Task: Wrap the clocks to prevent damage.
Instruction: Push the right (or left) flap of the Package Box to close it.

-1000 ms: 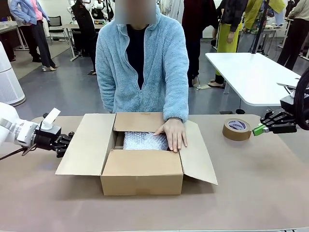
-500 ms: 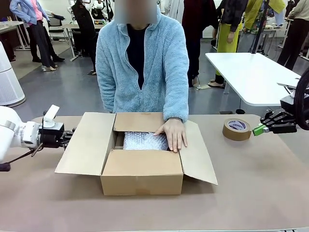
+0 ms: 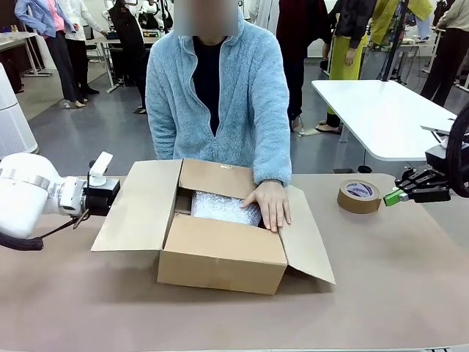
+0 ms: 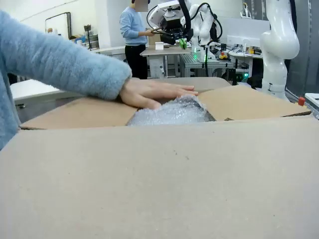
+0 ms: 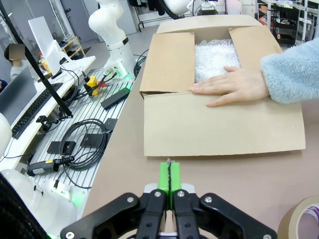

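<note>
The only label in sight is a pale ring of print on the brown tape roll [image 3: 359,196], which lies flat on the table to the right of the box. Its lettering is too small to read, and the sliver of the roll in the right wrist view [image 5: 300,223] is no clearer. The cardboard box [image 3: 220,257] shows plain brown faces with only a small printed mark on the far flap. The clocks [image 3: 223,208] show as one pillow-like bundle of whitish clear bubble wrap with no dial or case visible through it. The bundle lies inside the open box, between the far flap and the near flap, which are both folded in over the opening. From the left wrist view the bundle [image 4: 169,112] bulges just above the cardboard edge. The person's hand [image 3: 270,204] lies flat at the right edge of the opening, against the bundle, with a fluffy light-blue sleeve behind it. The left gripper [image 3: 108,198] sits just behind the box's spread left flap — fingertips hidden, jaws closed, and whether they touch the flap cannot be told. The right gripper [image 3: 388,197] hangs just right of the tape roll, its green pads [image 5: 164,178] pressed together on nothing.
</note>
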`<action>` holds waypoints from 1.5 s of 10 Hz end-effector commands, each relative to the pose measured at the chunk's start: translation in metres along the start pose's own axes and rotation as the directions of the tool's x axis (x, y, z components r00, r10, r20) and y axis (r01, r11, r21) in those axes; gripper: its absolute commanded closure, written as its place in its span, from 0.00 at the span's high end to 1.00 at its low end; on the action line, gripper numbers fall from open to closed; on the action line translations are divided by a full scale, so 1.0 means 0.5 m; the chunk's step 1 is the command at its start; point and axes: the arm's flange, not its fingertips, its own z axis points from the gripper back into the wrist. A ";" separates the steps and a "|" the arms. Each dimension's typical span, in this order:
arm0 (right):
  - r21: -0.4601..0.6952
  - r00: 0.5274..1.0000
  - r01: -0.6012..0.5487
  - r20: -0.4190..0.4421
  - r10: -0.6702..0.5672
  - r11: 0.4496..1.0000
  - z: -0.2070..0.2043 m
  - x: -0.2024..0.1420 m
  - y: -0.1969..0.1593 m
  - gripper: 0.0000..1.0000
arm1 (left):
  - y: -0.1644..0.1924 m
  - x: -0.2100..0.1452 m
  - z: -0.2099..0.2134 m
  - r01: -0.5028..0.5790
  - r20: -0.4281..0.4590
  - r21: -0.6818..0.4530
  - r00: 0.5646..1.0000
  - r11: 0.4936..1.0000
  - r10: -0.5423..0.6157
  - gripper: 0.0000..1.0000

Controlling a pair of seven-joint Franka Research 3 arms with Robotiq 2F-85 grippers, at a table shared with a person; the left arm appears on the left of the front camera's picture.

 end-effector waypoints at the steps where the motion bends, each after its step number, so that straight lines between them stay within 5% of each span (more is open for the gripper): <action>1: 0.000 1.000 -0.002 -0.001 0.002 1.000 -0.002 0.001 0.000 0.01 | -0.008 0.025 -0.013 0.052 0.019 0.019 0.998 0.998 -0.053 0.00; 10: 0.000 1.000 -0.002 -0.001 0.002 1.000 -0.002 0.001 0.000 0.01 | -0.029 0.093 -0.001 0.113 -0.005 -0.002 0.994 0.994 -0.113 0.00; 15: 0.000 1.000 -0.002 -0.001 0.002 1.000 -0.002 0.001 0.000 0.01 | -0.019 0.065 -0.044 0.092 -0.007 -0.012 0.996 0.996 -0.092 0.00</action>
